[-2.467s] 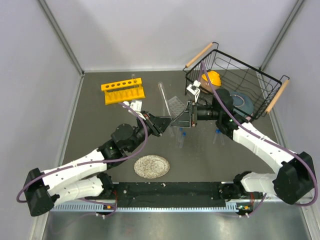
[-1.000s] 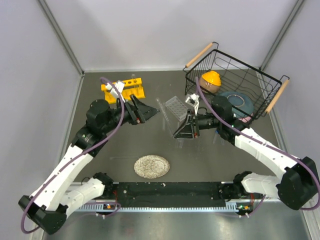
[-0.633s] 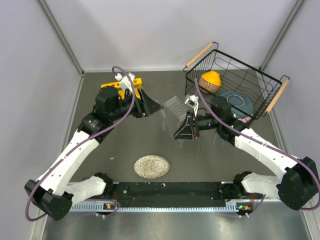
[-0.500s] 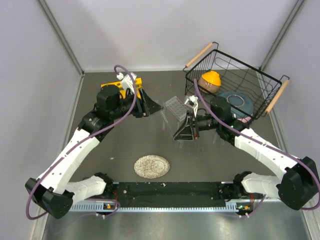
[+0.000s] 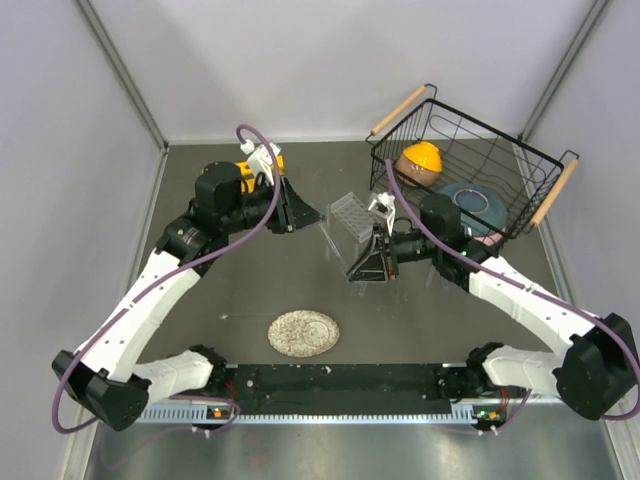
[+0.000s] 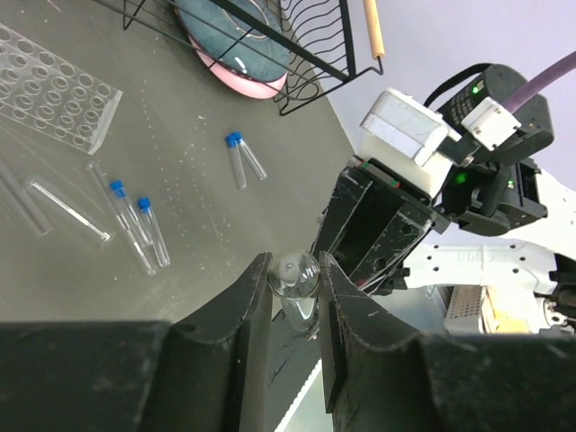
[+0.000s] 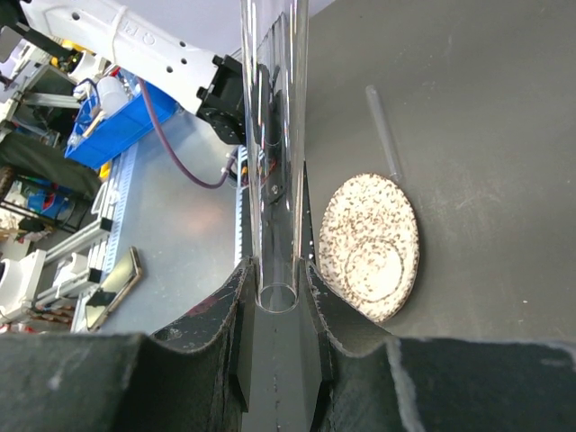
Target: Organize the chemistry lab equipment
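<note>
While the right gripper [image 7: 274, 267] clamps a thin clear glass test tube [image 7: 274, 135] lengthwise, mouth toward its wrist, near the small clear plastic grid rack [image 5: 352, 213], the left gripper [image 6: 294, 261] pinches the far end of the same tube [image 6: 295, 288]; an uneven squeeze could crack or drop either.

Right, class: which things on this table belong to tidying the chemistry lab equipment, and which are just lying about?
Belongs to the job: test tubes, blue-capped vials, yellow tube rack, clear grid rack.
Just lying about: black wire basket, speckled plate.
</note>
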Controlling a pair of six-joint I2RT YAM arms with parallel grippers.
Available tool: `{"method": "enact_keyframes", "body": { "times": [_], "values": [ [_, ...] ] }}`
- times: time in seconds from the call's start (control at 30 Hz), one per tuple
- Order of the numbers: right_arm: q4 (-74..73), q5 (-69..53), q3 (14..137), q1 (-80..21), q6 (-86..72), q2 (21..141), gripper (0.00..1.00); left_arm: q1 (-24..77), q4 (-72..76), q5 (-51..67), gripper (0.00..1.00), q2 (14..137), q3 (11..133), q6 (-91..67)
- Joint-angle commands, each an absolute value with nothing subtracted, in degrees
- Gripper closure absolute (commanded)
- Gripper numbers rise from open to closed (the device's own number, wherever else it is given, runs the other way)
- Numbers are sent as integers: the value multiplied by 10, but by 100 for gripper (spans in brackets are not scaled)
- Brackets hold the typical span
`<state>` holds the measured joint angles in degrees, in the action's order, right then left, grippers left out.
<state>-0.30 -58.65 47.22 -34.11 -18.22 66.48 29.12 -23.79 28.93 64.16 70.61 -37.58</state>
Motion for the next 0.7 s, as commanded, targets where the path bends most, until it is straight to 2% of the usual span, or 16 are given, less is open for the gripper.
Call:
{"method": "enact_keyframes", "body": {
  "times": [0.0,0.13,0.2,0.23,0.27,0.33,0.37,0.43,0.47,0.57,0.67],
  "values": [
    [20,-599,474,-348,-163,657,88,288,-245,309,77,647,738,-352],
    [11,-595,477,-348,-154,655,86,288,-251,313,90,644,744,-344],
    [6,-593,480,-348,-149,652,80,287,-253,311,95,639,743,-342],
    [1,-592,482,-349,-141,650,75,287,-253,305,96,635,741,-341],
    [1,-590,483,-348,-137,650,62,287,-254,301,96,633,737,-341],
    [-38,-577,493,-346,-115,646,47,285,-255,281,96,622,732,-338],
    [-48,-575,498,-344,-104,644,33,282,-254,272,97,618,726,-336],
    [-61,-576,511,-321,-81,638,22,280,-257,247,98,601,720,-326],
    [-63,-577,512,-307,-79,631,12,278,-258,224,98,597,714,-323],
    [-66,-605,507,-256,-52,613,1,266,-258,179,98,583,705,-311],
    [-96,-599,503,-225,23,599,1,252,-253,140,99,584,698,-293]
  ]
}}
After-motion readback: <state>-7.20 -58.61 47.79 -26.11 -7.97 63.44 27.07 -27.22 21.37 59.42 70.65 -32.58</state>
